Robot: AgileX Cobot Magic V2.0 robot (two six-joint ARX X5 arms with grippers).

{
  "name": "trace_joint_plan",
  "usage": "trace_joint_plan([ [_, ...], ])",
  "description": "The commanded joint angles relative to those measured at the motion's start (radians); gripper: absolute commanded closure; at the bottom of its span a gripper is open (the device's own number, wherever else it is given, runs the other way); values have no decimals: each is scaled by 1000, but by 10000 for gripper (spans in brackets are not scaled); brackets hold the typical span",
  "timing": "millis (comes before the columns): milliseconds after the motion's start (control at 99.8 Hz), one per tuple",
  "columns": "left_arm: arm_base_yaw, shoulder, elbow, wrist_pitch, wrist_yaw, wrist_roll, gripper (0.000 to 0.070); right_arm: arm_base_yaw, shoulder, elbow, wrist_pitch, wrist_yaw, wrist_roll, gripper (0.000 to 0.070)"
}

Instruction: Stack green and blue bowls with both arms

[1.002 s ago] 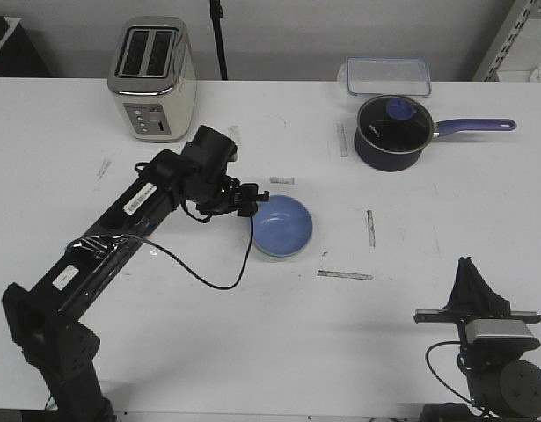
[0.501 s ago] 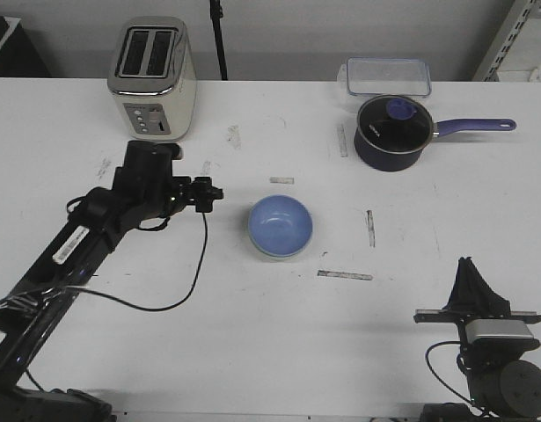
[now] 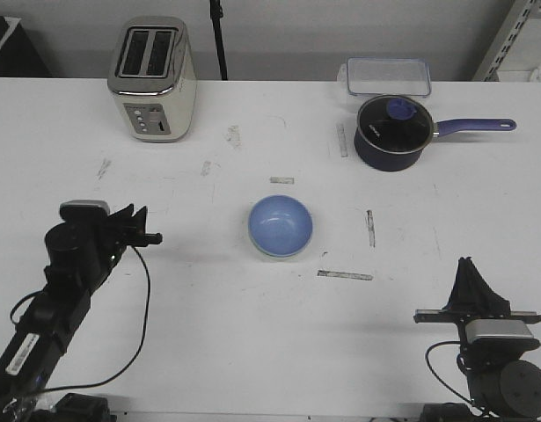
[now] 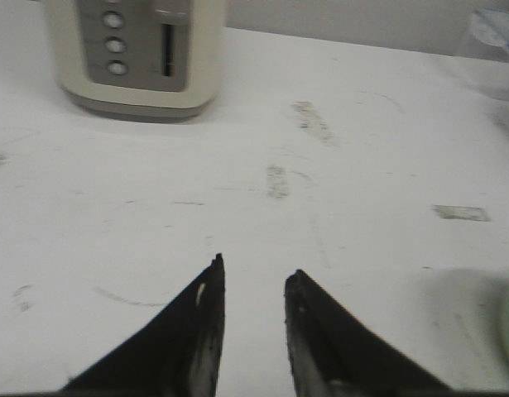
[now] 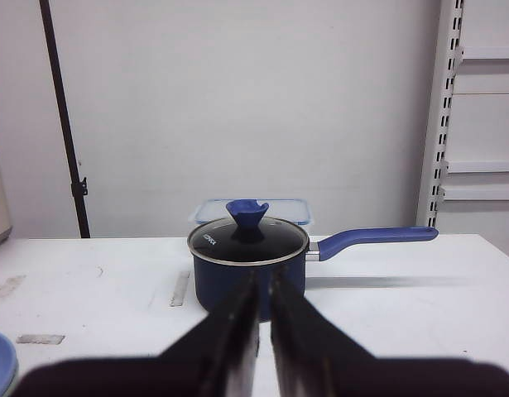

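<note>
At mid-counter (image 3: 252, 334) the blue bowl (image 3: 281, 224) sits nested in the green bowl (image 3: 263, 251); we should retreat clear, left gripper (image 3: 145, 236) slightly apart, right gripper (image 3: 470, 268) nearly together.

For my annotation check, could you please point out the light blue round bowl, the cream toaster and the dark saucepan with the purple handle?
light blue round bowl (image 3: 281, 224), front view, inner floor.
cream toaster (image 3: 152, 79), front view, top face.
dark saucepan with the purple handle (image 3: 391, 130), front view, glass lid.

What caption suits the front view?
Pale blue bowl nested in green bowl mid-table; left gripper empty beside it.
</note>
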Motion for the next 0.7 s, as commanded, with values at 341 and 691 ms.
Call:
trace_joint_plan([
  [341,33,-359,-262,13,-113,185,700,1,-3,1,14,0,-5,685],
  [691,34,-647,-326,-10,-111,158,699,1,-3,1,13,0,-5,685],
])
